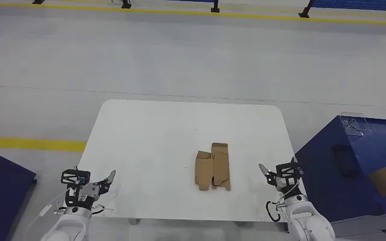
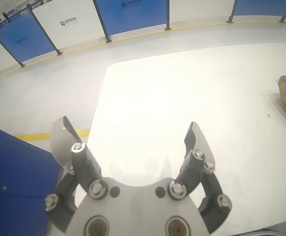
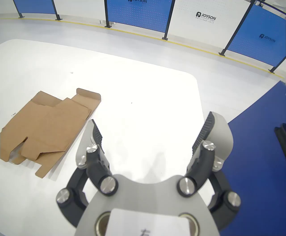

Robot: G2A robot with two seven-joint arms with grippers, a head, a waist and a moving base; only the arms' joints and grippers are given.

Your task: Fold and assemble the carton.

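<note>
The flattened carton (image 1: pixel 213 167) lies toward five o'clock on the white table (image 1: pixel 151 132), with the left gripper (image 1: pixel 90 181) at its eight o'clock and the right gripper (image 1: pixel 278 170) at its three o'clock, both with jaws spread wide.

pale grey floor (image 1: pixel 181 54) with yellow lines (image 1: pixel 36 144), blue-and-white partition panels (image 3: pixel 138 9), white table (image 1: pixel 151 138)

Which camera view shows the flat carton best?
The right wrist view: the carton lies flat and close, flaps and cut-outs clear. The top view shows it whole but far off; the left wrist view, a corner at the edge.
</note>
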